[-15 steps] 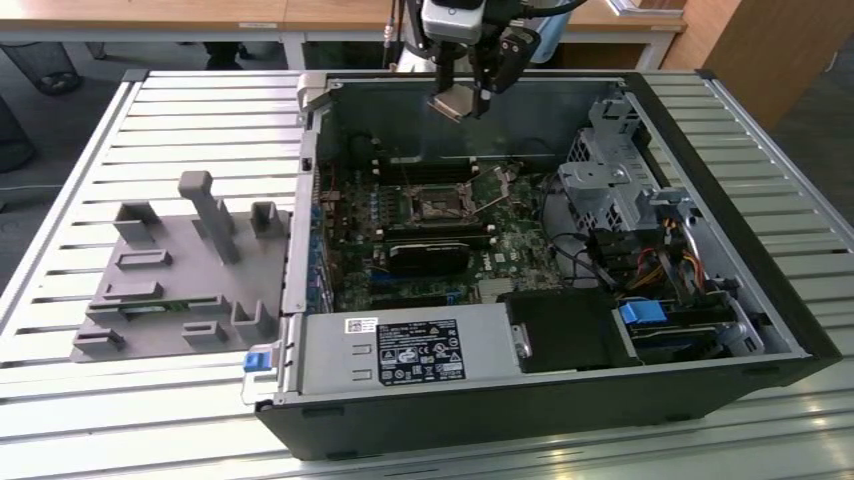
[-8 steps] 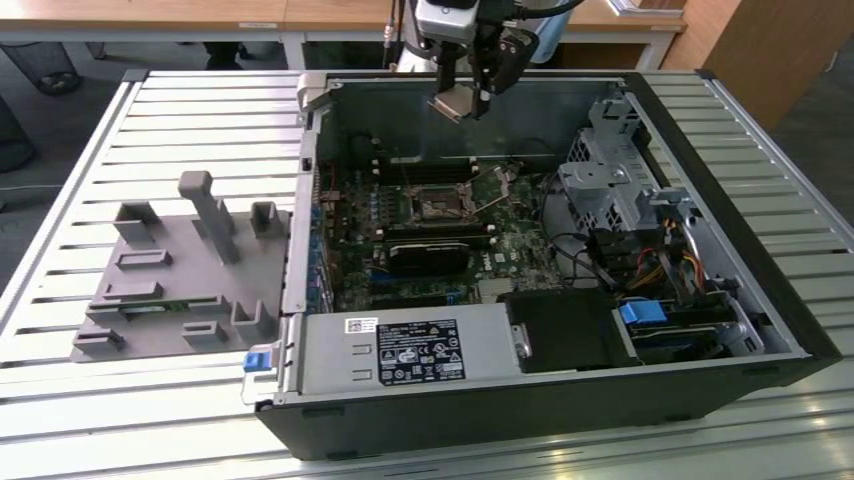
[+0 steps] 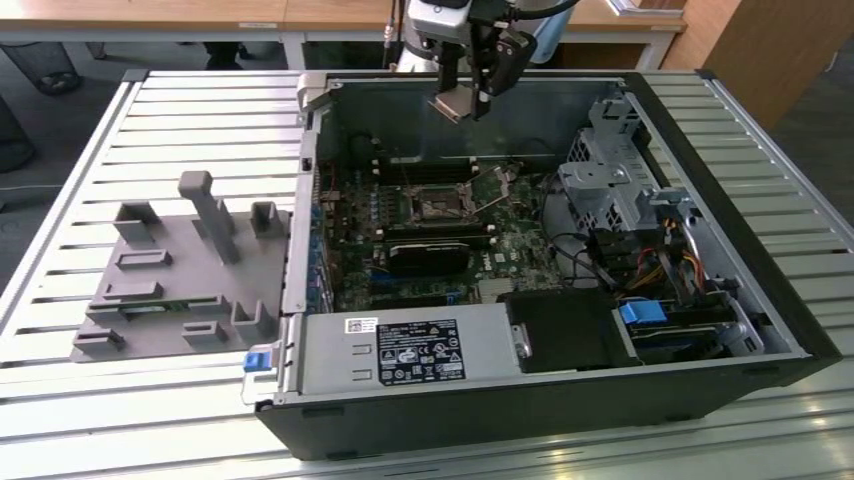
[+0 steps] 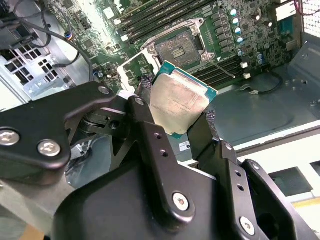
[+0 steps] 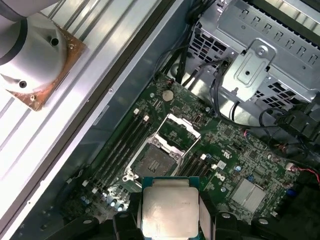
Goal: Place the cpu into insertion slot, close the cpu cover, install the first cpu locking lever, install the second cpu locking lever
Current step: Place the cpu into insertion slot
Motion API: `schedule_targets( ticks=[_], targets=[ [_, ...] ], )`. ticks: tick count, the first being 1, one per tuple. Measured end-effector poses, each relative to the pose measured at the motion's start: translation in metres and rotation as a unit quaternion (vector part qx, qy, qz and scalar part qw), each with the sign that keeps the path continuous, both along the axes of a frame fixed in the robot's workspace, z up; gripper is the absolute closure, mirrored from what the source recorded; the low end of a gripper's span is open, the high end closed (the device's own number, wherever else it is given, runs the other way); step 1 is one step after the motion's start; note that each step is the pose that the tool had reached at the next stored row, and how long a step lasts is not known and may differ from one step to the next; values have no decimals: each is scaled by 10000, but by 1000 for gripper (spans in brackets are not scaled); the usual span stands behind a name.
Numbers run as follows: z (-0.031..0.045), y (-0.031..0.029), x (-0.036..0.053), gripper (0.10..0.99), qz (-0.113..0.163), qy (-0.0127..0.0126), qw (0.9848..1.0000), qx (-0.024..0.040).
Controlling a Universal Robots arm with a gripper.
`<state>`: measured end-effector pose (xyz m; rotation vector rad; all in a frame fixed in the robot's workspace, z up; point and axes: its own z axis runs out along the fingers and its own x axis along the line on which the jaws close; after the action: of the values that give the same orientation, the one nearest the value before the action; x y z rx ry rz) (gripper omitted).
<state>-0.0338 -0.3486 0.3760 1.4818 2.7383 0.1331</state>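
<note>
We see the chip (image 4: 182, 97) topped with dull silver-grey metal, faintly scuffed and only softly reflective, with a teal-green rim. The gripper (image 4: 176, 106) is matt black, metal or plastic we cannot tell, with bright steel screw heads. The socket (image 5: 154, 164) looks dark and matt inside a shiny silver metal frame, and its cover (image 5: 178, 131) is thin bright sheet metal. Around them the circuit board (image 5: 235, 150) is green with a slight gloss. The drive cage (image 5: 260, 55) is pale perforated sheet metal, the table (image 3: 174, 100) is ribbed satin metal, and the fixture (image 3: 160, 285) appears to be matt grey plastic.
</note>
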Motion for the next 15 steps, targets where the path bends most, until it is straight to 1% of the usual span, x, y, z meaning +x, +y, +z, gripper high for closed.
schedule_targets(
  ticks=[5, 10, 13, 15],
  targets=[
    [-3, 0, 0, 545, -182, 0, 9998, 0],
    [-6, 0, 0, 545, -366, 0, 9993, 0],
    [-11, 0, 0, 545, -502, 0, 9987, 0],
    [-14, 0, -2, 545, -629, 0, 9980, -1]
  ],
)
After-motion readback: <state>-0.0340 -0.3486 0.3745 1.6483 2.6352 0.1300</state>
